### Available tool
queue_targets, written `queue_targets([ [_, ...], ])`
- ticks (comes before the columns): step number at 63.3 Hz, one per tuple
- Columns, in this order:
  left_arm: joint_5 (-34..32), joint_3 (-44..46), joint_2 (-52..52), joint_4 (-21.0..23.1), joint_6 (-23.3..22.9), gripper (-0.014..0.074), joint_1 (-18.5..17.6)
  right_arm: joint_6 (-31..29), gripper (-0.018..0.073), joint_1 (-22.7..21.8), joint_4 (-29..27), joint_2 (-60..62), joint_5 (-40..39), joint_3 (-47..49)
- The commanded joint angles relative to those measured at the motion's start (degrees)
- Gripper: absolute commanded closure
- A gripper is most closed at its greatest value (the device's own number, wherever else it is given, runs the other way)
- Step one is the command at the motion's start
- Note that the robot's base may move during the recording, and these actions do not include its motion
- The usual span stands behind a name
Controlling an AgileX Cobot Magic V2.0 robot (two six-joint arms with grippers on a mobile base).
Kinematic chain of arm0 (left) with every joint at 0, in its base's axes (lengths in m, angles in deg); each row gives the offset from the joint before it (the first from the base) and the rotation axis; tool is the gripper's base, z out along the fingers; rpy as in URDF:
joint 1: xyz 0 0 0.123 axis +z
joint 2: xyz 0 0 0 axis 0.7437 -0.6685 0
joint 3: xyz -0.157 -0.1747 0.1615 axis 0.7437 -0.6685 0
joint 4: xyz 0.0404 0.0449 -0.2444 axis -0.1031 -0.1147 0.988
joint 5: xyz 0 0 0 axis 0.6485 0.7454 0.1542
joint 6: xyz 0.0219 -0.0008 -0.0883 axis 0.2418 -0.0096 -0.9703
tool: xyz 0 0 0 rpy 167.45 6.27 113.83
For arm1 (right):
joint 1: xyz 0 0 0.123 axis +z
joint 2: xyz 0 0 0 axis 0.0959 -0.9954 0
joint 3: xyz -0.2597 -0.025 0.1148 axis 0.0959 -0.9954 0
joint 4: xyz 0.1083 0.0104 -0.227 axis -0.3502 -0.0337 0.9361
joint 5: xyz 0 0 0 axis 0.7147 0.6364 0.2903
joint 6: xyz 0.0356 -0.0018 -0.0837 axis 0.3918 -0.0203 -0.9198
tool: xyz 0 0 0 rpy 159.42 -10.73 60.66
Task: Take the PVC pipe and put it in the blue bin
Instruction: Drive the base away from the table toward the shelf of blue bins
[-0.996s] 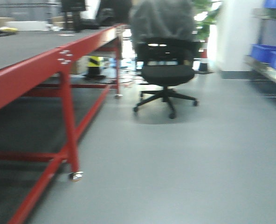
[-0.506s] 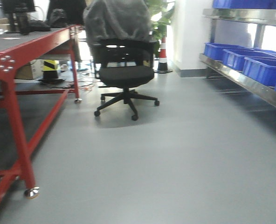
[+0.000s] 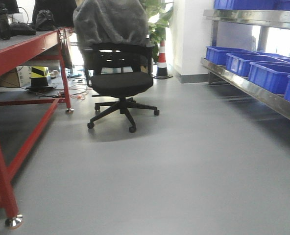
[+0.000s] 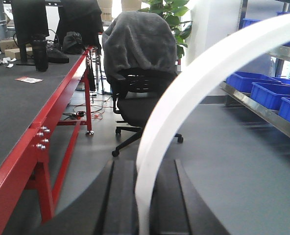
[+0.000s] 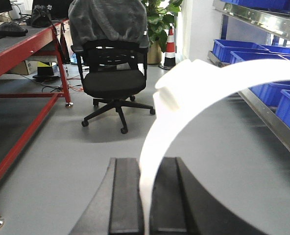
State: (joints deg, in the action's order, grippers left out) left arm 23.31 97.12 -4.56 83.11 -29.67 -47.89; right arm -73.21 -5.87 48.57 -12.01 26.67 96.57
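A white curved PVC pipe (image 4: 194, 83) rises from between the black fingers of my left gripper (image 4: 144, 165), which is shut on it, and arcs up to the right. In the right wrist view a second white curved PVC pipe (image 5: 184, 98), with a thicker coupling at its bend, is clamped in my right gripper (image 5: 145, 162), also shut. Several blue bins (image 3: 272, 73) sit on a steel shelf at the right, also seen as blue bins (image 4: 270, 93) and blue bins (image 5: 235, 49). Neither the pipes nor the grippers show in the front view.
A black office chair (image 3: 118, 83) draped with a grey jacket stands ahead on the grey floor. A red-framed table (image 3: 17, 54) runs along the left, its leg and caster (image 3: 12, 221) close by. A traffic cone (image 3: 161, 61) and a plant stand beyond the chair.
The front view has swung to the right: the red table slid to the left edge, the chair moved left, and the shelf of blue bins came into view on the right.
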Motion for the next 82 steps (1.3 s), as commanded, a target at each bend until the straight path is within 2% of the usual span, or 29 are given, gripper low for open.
queue_targets([
  [1,-1.56,0.22,0.22,0.28,-0.09,0.0707,0.15,-0.55,0.0728,0.05,0.46,0.24,-1.62,0.13],
  [82,-1.56,0.22,0.22,0.28,-0.09,0.0707,0.15,-0.55,0.0728,0.05,0.46,0.24,-1.73,0.13],
])
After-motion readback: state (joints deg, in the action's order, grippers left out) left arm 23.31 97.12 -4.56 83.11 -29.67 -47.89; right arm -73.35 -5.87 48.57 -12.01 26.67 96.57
